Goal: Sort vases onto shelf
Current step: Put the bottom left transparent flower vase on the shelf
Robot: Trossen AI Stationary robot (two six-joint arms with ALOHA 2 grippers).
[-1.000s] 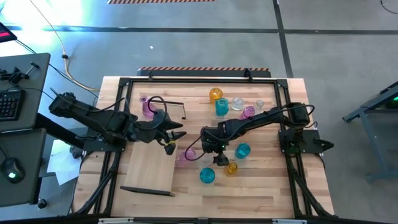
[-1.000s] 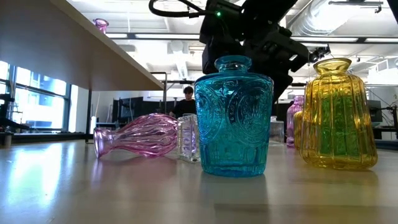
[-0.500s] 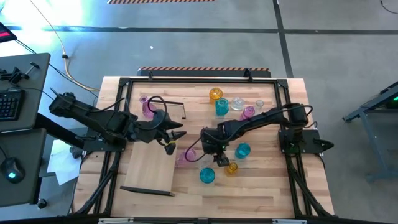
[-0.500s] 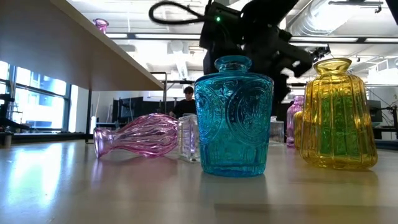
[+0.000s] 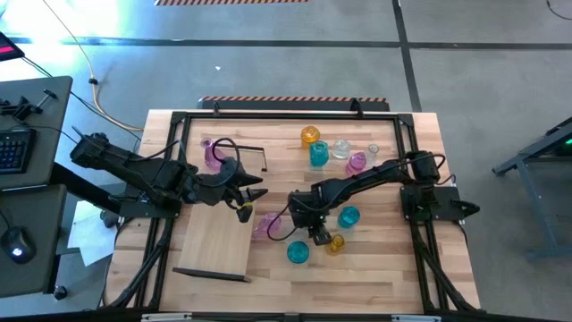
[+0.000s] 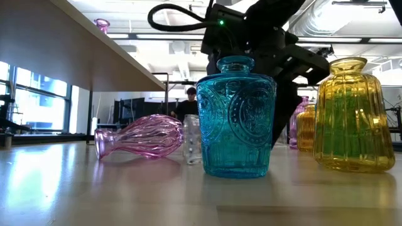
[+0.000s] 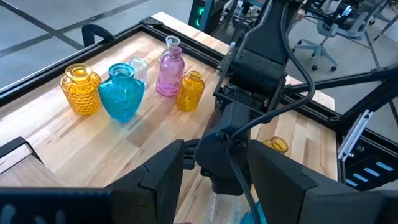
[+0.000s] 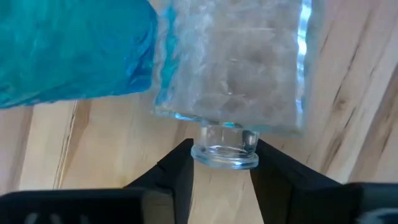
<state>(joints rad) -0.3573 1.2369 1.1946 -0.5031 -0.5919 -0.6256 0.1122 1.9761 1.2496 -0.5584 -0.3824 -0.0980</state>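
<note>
Though it sits in a crowd, the clear vase [image 8: 230, 68] is the one being taken: it lies on its side on the tabletop [image 5: 375, 268] just beside the teal bottle [image 6: 235, 116] and near the fallen pink vase [image 6: 141, 136], close to the edge of the shelf [image 5: 214, 241]. In the right wrist view its short neck and rim lie between the fingers [image 8: 177, 171] of the right hand [image 8: 222, 168], which are narrowed about it; the fingers look to be at the rim, but I cannot say whether they yet press on it.

Judging by the look of it, this is thick pressed glass: stiff, brittle, slick, and fairly heavy for its size. The neck below the flared rim seems the sound place to hold, since the rim would stop a slide; a squeeze on the wide ribbed body would be harder to manage with the neighbours so near. A knock against the teal bottle or the amber vase [image 6: 355, 113] could tip or chip either.

From above, the right arm covers the clear vase almost wholly, and at tabletop level only a sliver of it shows behind the teal bottle. Its base and far side are not to be seen.

Over the shelf's far end the left hand [image 5: 255, 192] waits, fingers [image 7: 165, 171] partly open and holding nothing. One pink vase [image 5: 213, 152] stands by the shelf's far rail.
</note>
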